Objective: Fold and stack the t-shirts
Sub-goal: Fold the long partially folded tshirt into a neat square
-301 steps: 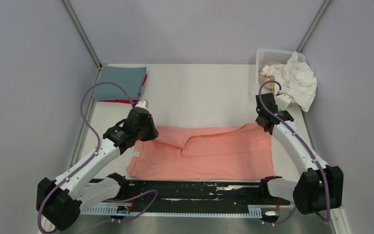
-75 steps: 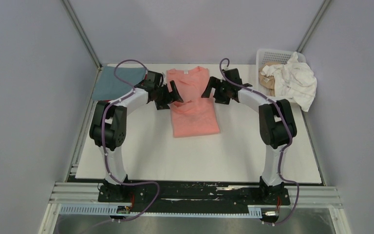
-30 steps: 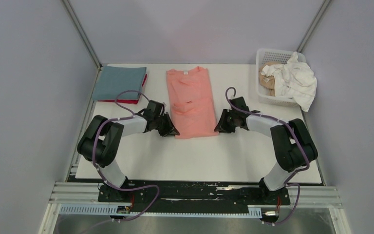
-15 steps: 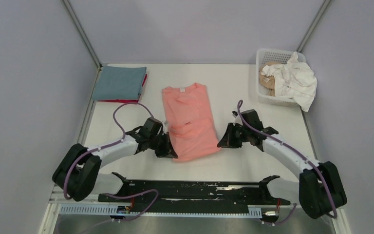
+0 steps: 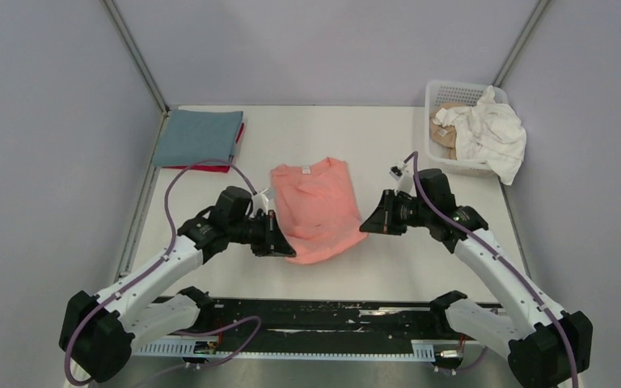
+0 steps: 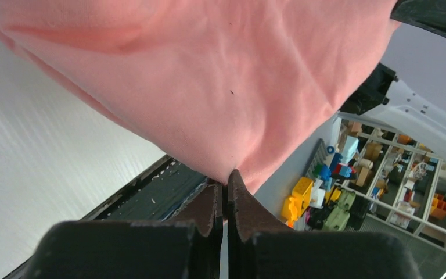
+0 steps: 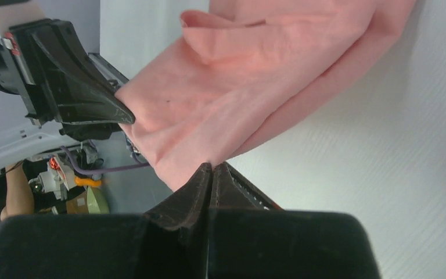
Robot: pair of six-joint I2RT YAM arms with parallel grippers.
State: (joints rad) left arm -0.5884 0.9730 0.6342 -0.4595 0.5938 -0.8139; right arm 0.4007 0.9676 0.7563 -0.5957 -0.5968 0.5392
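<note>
Open tabletop (image 5: 372,133) between folded stack (image 5: 198,137) (far left) and basket (image 5: 453,90).

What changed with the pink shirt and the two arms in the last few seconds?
The left fingers and right fingers closed on the near corners of the pink shirt and pulled it nearer, lifting its near edge. The folded stack and the basket with its white shirt stayed put.
</note>
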